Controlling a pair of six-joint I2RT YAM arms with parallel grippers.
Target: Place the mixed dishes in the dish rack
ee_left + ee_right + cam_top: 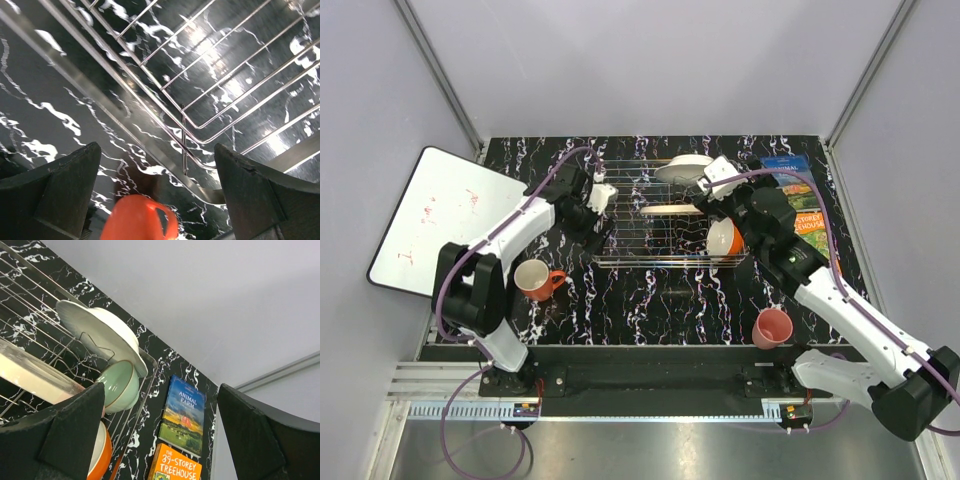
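The silver dish rack [650, 235] stands mid-table. In it are the white plate [682, 168], the pink-and-cream plate [665, 209] and the orange bowl [724, 238]. The right wrist view also shows the mint-green bowl [117, 385] in the rack beside the white plate [100, 332]. The orange-red mug [535, 279] stands left of the rack, and the pink cup [772, 328] at the near right. My left gripper [597, 222] is open and empty over the rack's left end, with the mug [137, 220] below it. My right gripper [712, 180] is open and empty above the rack's far right.
Two books [798, 200] lie right of the rack, and both show in the right wrist view [185, 415]. A white board [440, 215] lies at the far left, partly off the table. Grey walls close in the back and sides.
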